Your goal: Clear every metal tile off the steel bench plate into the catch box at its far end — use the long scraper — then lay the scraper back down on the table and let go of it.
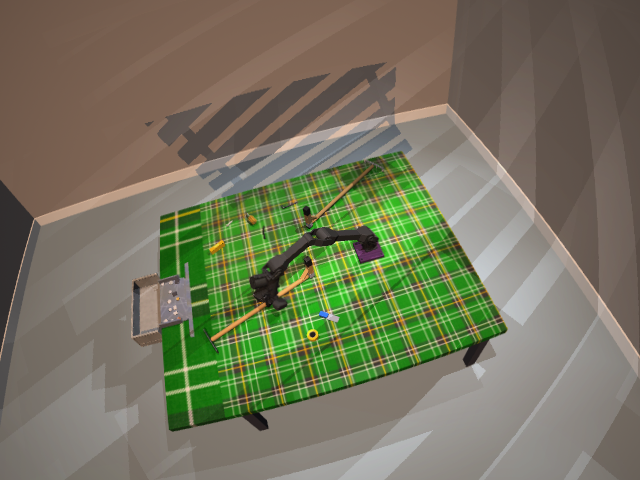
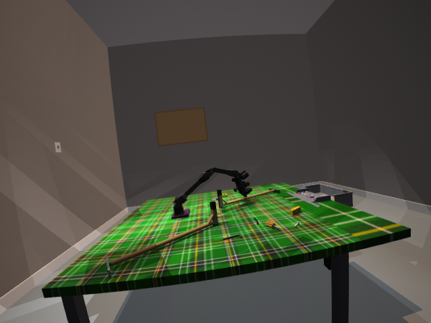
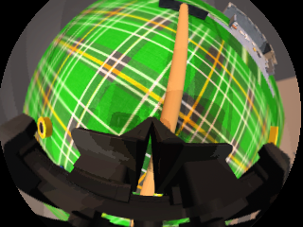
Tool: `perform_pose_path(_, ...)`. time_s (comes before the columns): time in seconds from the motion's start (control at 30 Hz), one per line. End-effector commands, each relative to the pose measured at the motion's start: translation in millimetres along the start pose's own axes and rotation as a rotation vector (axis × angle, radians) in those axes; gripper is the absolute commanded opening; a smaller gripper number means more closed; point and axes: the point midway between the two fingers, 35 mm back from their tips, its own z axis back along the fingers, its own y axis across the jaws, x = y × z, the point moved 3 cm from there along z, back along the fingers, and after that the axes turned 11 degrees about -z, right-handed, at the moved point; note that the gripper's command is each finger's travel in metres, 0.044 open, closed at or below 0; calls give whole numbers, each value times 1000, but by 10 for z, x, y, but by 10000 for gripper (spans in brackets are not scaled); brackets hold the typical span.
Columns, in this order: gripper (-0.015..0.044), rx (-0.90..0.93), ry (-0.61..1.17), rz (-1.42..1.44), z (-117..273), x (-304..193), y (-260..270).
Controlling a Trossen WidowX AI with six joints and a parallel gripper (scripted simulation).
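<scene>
- Purple base plate (image 1: 373,255) (image 2: 187,212) underfoot, a black six-joint arm reaches across a green plaid desk (image 1: 439,289) (image 2: 194,255), presumably mounted there to span both tools and target.
- Beside its reach, a dark-capped upright stand (image 1: 308,266) (image 2: 219,198) meets the butt of a long scraper with orange wooden handle and black crossbar head (image 3: 177,66); the stand likely keeps the grip end raised for grasping.
- A second dark-capped stand (image 1: 308,215) (image 2: 213,212) serves a wooden-handled rake with grey head (image 1: 341,197) (image 2: 161,241), angled away from the work and seemingly not needed.
- Black end effector (image 1: 267,302) (image 2: 247,192) (image 3: 151,120) hangs over the scraper's handle, fingers closed together, apparently on nothing.
- The handle runs beneath and slightly to one side of the fingertips in the wrist view, its head farther out; whether they touch cannot be told. Opening, then straddling the wood, looks like the next requirement.
- Small pale, dark and orange tiles (image 1: 175,311) (image 2: 306,194) lie scattered on the grey steel bench plate (image 1: 187,289) (image 2: 306,200) (image 3: 262,66), beyond the scraper's head.
- Farthest out, the grey-walled catch box (image 1: 147,338) (image 2: 343,198) (image 3: 237,16) adjoins the plate, evidently so tiles can be pushed straight in.
</scene>
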Motion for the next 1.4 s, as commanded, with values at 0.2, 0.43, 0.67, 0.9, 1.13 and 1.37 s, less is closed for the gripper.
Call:
perform_pose_path(0.2, 0, 1, -48, 3, 362, 172, 35)
perform_pose_path(0.43, 0, 2, -77, 5, 607, 266, 57)
perform_pose_path(0.67, 0, 2, -106, 7, 848, 345, 79)
perform_pose_path(0.9, 0, -1, -79, -3, 820, 292, 114)
perform_pose_path(1.13, 0, -26, 55, -46, 603, 1, 261)
perform_pose_path(1.37, 0, -65, 187, -82, 427, -302, 397)
